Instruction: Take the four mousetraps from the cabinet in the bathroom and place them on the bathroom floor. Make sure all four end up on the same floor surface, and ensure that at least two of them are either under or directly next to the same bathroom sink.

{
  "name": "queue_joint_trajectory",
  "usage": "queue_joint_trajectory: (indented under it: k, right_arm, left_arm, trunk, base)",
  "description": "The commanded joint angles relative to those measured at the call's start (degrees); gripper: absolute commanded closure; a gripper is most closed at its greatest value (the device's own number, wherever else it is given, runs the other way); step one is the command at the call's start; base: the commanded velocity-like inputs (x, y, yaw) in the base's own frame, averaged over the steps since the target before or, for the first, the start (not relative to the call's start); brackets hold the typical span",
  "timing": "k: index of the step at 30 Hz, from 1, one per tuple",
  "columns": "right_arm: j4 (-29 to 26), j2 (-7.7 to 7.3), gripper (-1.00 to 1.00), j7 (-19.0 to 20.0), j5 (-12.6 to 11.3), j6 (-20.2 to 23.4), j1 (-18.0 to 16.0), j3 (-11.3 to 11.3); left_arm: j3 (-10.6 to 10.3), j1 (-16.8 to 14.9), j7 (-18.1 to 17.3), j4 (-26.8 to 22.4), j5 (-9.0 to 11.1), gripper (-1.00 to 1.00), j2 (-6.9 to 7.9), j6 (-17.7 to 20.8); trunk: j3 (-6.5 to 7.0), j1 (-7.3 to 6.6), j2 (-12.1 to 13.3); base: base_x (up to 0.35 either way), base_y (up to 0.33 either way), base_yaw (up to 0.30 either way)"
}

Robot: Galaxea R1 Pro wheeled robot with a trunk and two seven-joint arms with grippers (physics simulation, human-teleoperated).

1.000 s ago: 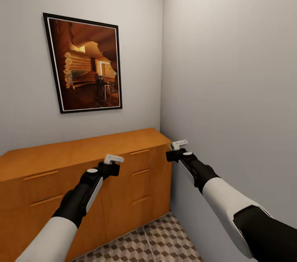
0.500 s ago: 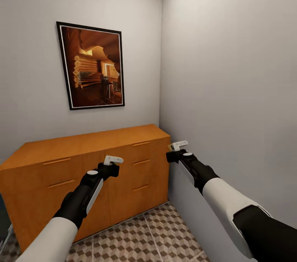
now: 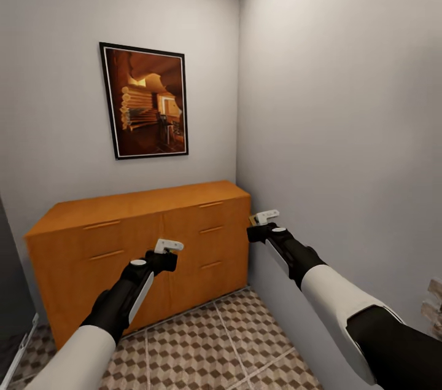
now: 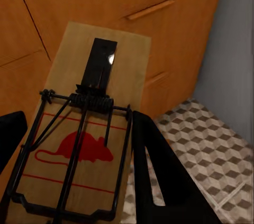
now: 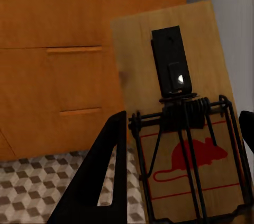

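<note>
Head view: both grippers, left (image 3: 168, 246) and right (image 3: 265, 216), each clamp a flat wooden mousetrap (image 4: 79, 144) (image 5: 185, 128) between fingers; orange-brown wooden cabinet (image 3: 141, 242) just ahead; none yet on cube-patterned tile floor (image 3: 209, 347).

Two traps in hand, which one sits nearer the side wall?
The right gripper's mousetrap: in the head view it is close beside the grey side wall. The left gripper's mousetrap hangs in front of the cabinet.

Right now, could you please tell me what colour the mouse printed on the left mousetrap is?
Red, on the pale wooden mousetrap; clearest in the left wrist view.
</note>
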Motion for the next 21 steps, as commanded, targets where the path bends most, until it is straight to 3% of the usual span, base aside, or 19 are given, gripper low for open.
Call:
queue_joint_trajectory:
  k: [1, 11, 17, 21]
  right_arm:
    - [-0.08, -0.01, 1.0, -0.12, -0.52, 0.36, -0.05, 0.34]
    - [2.25, 0.19, 1.0, -0.27, -0.27, 0.56, -0.05, 0.33]
    - [2.84, 0.18, 1.0, -0.45, -0.45, 0.63, -0.05, 0.32]
    - [3.12, 0.18, 1.0, -0.47, -0.42, 0.66, -0.05, 0.35]
  left_arm:
    - [0.04, -0.01, -0.24, 0.76, -0.1, 1.0, -0.03, 0.12]
    - [0.04, 0.06, -0.04, 8.33, 0.85, 1.0, -0.09, -1.0]
    - [0.12, 0.11, 0.04, 11.58, 0.92, 1.0, -0.06, -5.26]
    - [0.12, 0.11, -0.03, 12.39, 1.03, 1.0, -0.11, -5.75]
  trunk:
    - [-0.07, -0.04, -0.05]
    - [-0.07, -0.04, -0.05]
    - [-0.07, -0.04, -0.05]
    - [-0.07, -0.04, -0.05]
  base:
    - [-0.344, 0.0, 0.0]
    - [-0.344, 0.0, 0.0]
    - [-0.344, 0.0, 0.0]
    - [-0.344, 0.0, 0.0]
